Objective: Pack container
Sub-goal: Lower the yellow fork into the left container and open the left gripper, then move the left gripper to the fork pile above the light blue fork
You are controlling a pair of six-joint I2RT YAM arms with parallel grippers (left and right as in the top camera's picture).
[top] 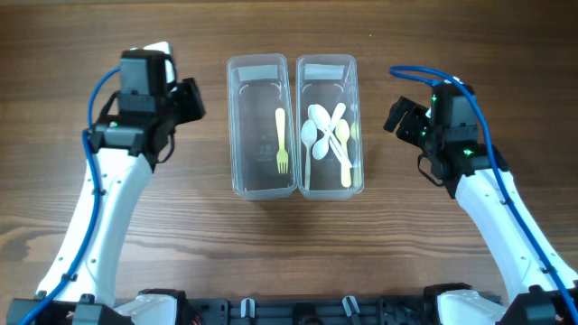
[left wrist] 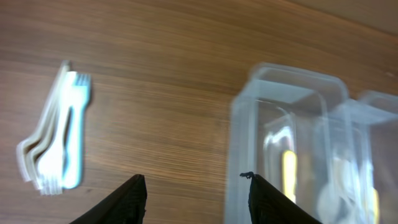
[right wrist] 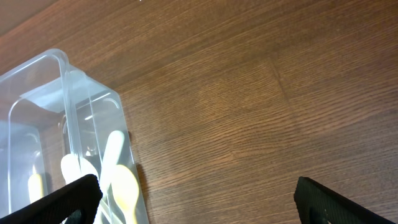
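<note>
left wrist: forks [left wrist: 56,134] lie well left of the spread left end effector [left wrist: 194,180].

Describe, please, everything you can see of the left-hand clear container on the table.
The left container is a clear plastic rectangular tub with rounded corners and no lid, standing upright on the wooden table. Its long side seems to touch the right container. Inside, one yellow fork lies lengthwise on the floor. Nothing else touches it.
</note>
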